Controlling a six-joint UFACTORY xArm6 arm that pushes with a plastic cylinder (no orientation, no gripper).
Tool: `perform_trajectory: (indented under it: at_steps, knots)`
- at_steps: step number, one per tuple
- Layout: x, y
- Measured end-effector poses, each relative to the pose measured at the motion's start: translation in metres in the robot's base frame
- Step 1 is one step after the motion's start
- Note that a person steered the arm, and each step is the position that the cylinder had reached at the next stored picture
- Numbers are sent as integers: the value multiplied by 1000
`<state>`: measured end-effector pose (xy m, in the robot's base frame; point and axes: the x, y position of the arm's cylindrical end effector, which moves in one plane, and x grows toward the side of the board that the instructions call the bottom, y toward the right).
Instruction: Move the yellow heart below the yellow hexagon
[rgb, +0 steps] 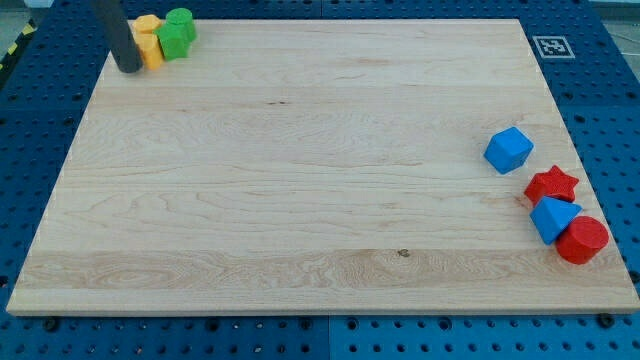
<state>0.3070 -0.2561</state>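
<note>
The yellow heart (151, 51) lies at the board's top left corner, directly below the yellow hexagon (147, 25) and touching it. A green block (176, 33) sits against both on their right. My tip (127, 68) rests on the board at the heart's left side, touching or nearly touching it. The dark rod hides part of the heart's left edge.
A blue cube (508, 150), a red star (552, 185), a blue block (553, 218) and a red cylinder (582, 240) cluster at the right edge. The wooden board (320, 200) lies on a blue pegboard. A marker tag (549, 46) sits at the top right corner.
</note>
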Motion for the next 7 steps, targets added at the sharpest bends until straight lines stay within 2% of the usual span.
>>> perform_trajectory:
  at_steps: [1, 2, 3, 7]
  knots:
    - [43, 33]
    - [67, 90]
    - [70, 141]
    - [91, 477]
